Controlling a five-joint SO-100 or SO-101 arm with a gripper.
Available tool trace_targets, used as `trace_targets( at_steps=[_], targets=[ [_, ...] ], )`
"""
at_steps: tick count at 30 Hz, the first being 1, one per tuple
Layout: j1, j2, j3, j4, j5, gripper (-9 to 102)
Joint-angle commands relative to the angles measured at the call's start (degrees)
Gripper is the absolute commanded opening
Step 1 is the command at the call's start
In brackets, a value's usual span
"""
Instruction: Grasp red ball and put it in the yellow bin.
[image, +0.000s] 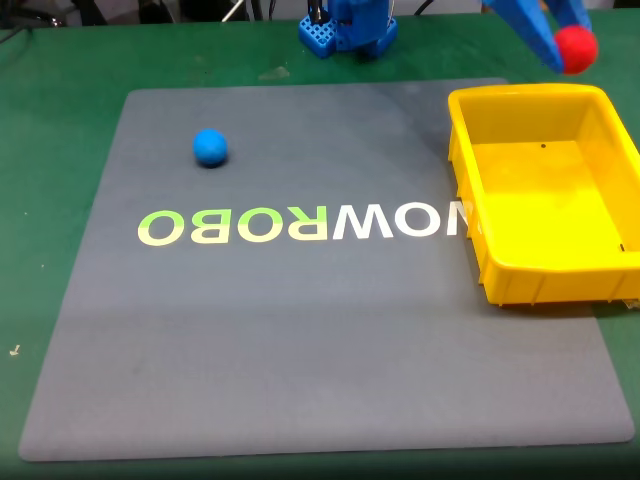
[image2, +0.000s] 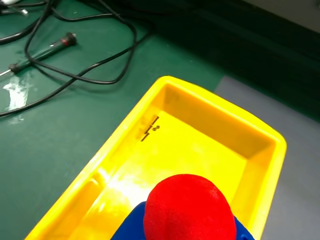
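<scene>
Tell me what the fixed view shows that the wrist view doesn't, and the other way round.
Fixed view alone: the blue ball on the grey mat, the mat's lettering, and the arm's blue base. Wrist view alone: black cables on the green table beyond the bin. Both: the red ball held in the blue jaws above the empty yellow bin.

The fixed view looks down from the front, probably facing the arm's base (image: 348, 30), across the grey mat (image: 300, 330). The wrist view hangs close above the yellow bin (image2: 260, 131), which both share.
</scene>
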Motion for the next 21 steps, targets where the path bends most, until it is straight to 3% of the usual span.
trace_targets(
  at_steps=[1,7,11,13,21],
  targets=[
    [-1.1,2.5,-0.7,0.0,0.4,0],
    [0.1,1.5,-0.7,-0.4,-0.6,1],
    [1.3,1.0,-0.7,-0.7,-0.6,27],
    [1.8,0.9,-0.7,-0.7,-0.4,34],
    [3.9,1.9,-0.7,-0.6,-0.7,37]
  ],
)
